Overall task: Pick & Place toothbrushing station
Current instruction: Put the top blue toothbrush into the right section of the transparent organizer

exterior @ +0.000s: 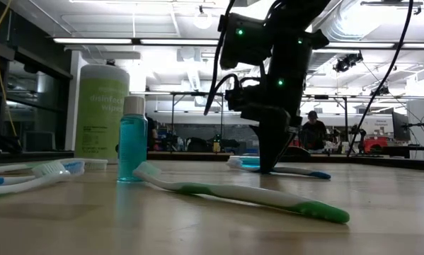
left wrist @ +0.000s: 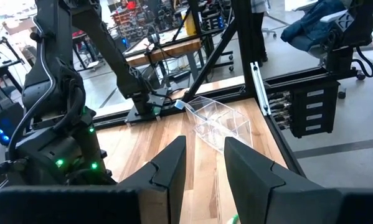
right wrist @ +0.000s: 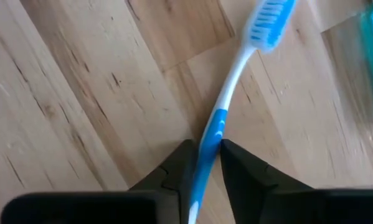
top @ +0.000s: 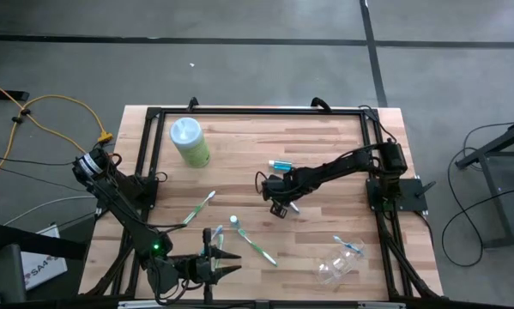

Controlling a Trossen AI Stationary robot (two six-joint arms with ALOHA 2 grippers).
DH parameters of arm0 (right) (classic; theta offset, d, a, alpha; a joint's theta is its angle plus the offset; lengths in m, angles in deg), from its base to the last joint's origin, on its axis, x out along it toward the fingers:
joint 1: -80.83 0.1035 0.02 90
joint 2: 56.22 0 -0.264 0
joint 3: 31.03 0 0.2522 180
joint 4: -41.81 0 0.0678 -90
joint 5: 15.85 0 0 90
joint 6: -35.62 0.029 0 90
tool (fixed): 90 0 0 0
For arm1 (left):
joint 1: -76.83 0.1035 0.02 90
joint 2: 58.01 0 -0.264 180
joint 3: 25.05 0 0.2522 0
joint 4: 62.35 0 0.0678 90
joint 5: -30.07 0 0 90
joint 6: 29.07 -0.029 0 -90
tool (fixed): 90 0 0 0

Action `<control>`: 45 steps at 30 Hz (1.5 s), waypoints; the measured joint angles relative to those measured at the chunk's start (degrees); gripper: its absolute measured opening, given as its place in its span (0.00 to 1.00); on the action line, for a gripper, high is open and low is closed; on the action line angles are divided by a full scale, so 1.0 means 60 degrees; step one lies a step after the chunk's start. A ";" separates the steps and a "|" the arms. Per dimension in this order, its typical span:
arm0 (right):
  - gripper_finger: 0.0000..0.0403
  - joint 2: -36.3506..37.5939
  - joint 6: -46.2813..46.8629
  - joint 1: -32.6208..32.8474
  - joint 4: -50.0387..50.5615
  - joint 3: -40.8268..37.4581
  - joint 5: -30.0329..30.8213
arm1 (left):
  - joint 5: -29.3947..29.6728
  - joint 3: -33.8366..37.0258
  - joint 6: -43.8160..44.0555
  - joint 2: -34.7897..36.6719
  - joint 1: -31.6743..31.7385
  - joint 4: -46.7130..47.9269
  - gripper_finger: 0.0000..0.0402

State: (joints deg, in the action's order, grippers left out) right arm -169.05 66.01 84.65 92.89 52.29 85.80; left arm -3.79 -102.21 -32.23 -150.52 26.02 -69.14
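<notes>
- The right hand (right wrist: 203, 163) is down at the middle of the wooden table (top: 265, 146), fingers narrowed around the handle of a blue and white toothbrush (right wrist: 230, 106) that lies flat on the wood; the two fingertips sit just at either side of the handle, and it is not clear whether they press it.
- In the low view that hand (exterior: 268, 166) stands with its tips down at the table, on the same brush (exterior: 304, 171).
- A small blue tube (top: 280, 164) lies just beyond the right hand, toward the far side of the table.
- The left hand (left wrist: 205, 165) hovers at the near edge of the table, fingers partly apart and holding nothing.
- Ahead of the left hand a clear plastic cup (left wrist: 220, 123) lies on its side, with a blue brush head at its mouth; from above, the cup (top: 338, 266) is at the near right of the table.
- A green and white toothbrush (exterior: 240, 193) lies near the front, beside a little blue bottle with a white cap (exterior: 133, 139) standing upright.
- Another green toothbrush (top: 199, 209) lies left of centre.
- A pale-green canister (top: 189, 142) stands at the far left of the table.
</notes>
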 joint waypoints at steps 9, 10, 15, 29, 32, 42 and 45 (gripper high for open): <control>0.11 -0.0007 -0.0036 0.0011 0.0131 0.0000 0.0313 | 0.0000 0.0000 0.0032 0.0000 0.0000 0.0000 0.26; 0.10 -0.0007 -0.0039 0.0011 0.0131 0.0000 0.0327 | 0.0000 0.0000 0.0033 0.0000 0.0000 0.0000 0.26; 0.07 -0.0011 -0.0294 0.0007 0.0153 -0.0004 0.0388 | 0.0000 0.0000 0.0033 0.0000 0.0000 0.0000 0.26; 0.02 0.0095 -0.0723 -0.0011 0.0098 -0.0015 0.0432 | 0.0000 0.0000 0.0033 0.0000 0.0000 -0.0003 0.26; 0.02 0.0095 -0.0862 -0.0011 0.0047 -0.0020 0.0481 | 0.0004 0.0000 0.0033 0.0000 0.0000 0.0000 0.26; 0.01 0.0664 -0.1332 0.0255 -0.0312 -0.0073 0.1450 | 0.0004 0.0000 0.0029 0.0000 -0.0004 0.0000 0.26; 0.01 0.1334 -0.1348 0.0306 -0.0281 -0.0033 0.1645 | 0.0004 0.0000 0.0029 0.0007 -0.0004 0.0001 0.26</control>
State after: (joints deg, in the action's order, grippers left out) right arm -161.05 57.93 86.48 91.21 52.09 95.66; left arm -3.77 -102.21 -32.06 -150.47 26.00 -69.14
